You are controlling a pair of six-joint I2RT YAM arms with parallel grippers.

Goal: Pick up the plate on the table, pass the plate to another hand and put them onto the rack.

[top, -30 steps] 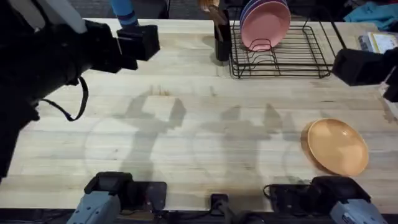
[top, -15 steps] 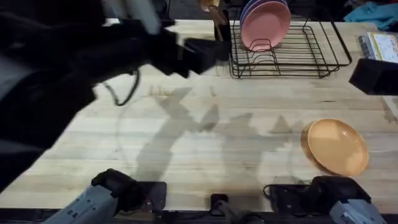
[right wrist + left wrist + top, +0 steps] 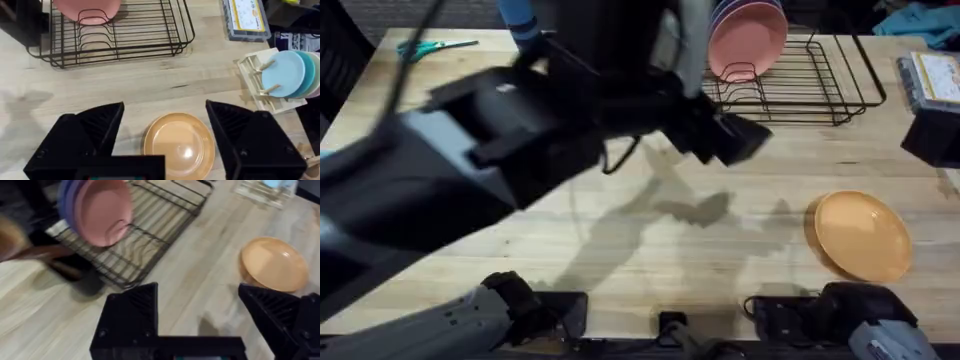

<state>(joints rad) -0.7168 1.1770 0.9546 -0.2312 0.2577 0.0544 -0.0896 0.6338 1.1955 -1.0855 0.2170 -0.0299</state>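
**The left arm swings across toward the plate**

A second ago the left arm was over the far left of the surface (image 3: pixel 620 250). Now it has swept over the middle, big and dark under the top camera. The left tool (image 3: pixel 735 140) sits near the front of the rack (image 3: pixel 820 95). In its own wrist view, the left tool (image 3: pixel 200 310) has its two black fingers spread wide apart, with nothing between them. It looks like it is on its way to the plate, but it is not there yet.

The right tool (image 3: pixel 165 135) hangs above the plate. Its fingers are wide apart too, and they hold nothing. The dark block at the right edge of the top view has slid a little lower since a second ago.

The plate (image 3: pixel 863 236) has not moved. It lies flat on the surface at the near right side, well apart from the rack. No tool touches it. So the pick-up has not begun, and the pass and the rack step are still to come.

The plate (image 3: pixel 179 145) is round and orange-tan, with a low raised edge. It looks smooth and plain, with a small spot of light in the middle. It lies right side up. Because it lies so flat, a tool will likely have to catch it by the edge.

A pink plate (image 3: pixel 747 40) already stands in the rack, with a purple-blue plate (image 3: pixel 718 20) right behind it.
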